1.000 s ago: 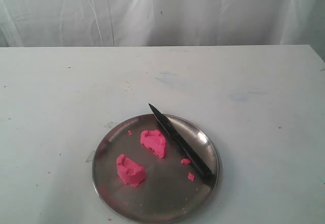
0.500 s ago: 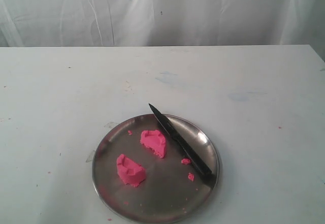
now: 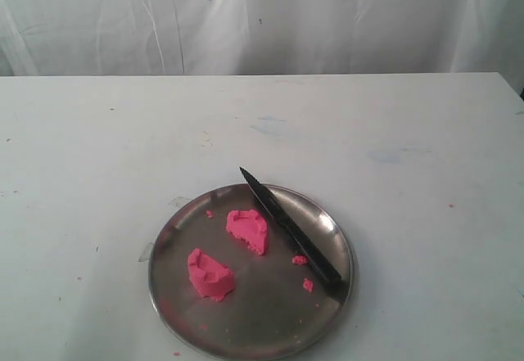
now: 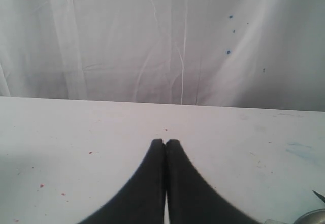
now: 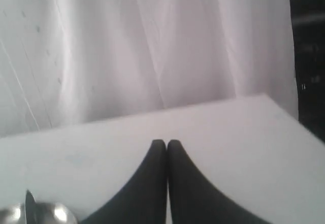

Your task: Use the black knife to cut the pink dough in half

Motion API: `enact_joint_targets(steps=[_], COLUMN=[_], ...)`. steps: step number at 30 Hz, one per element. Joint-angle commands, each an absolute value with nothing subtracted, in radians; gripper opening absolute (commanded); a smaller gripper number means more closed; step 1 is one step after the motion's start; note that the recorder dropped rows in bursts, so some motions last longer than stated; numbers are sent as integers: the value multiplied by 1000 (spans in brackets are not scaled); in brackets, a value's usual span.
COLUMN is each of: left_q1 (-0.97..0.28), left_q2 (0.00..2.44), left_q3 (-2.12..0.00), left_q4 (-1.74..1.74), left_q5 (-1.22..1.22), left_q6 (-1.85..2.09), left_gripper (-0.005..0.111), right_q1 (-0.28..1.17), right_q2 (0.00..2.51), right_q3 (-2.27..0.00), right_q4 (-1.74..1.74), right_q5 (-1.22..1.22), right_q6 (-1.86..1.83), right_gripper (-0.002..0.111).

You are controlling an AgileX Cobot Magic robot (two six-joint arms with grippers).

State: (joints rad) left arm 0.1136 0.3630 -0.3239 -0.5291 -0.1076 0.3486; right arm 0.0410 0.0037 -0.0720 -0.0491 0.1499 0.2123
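Because neither tool holds anything, the work looks finished to me: the left tool (image 4: 165, 142) has its jaws pressed together on nothing, and the right tool (image 5: 166, 142) is closed the same way, both over bare counter (image 3: 426, 214) to the sides of the metal plate (image 3: 262, 316). On the plate, the pink dough (image 3: 211, 275) lies in two rough pieces, one at the near left and the other (image 3: 248, 230) further back, clearly apart. Just beside the further piece, the black knife (image 3: 288, 228) lies flat and unheld, handle at the near right rim, point passing over the far rim. Two pink crumbs (image 3: 300, 259) lie close to the handle. Behind the counter hangs a white curtain (image 3: 327, 17)
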Motion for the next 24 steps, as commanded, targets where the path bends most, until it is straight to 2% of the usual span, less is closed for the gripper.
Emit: enact_joint_targets(steps=[1,4,10,24], left_q1=[117,117,117,117], left_q2=[354,354,354,354], left_q3=[-322,-322,-322,-322], left_q4=[-541,-541,-541,-541], left_q5=[-104,-104,-104,-104], left_q6=[340,340,340,340], left_gripper=[0,0,0,0], right_q1=[38,29,-43,-41], right_q2=[0,0,0,0], right_q3=[0,0,0,0], right_q4=[-40,-44,-29,-29], right_q5=[204,309,308,314], right_q6=[202,207,73,75], right_gripper=[0,0,0,0])
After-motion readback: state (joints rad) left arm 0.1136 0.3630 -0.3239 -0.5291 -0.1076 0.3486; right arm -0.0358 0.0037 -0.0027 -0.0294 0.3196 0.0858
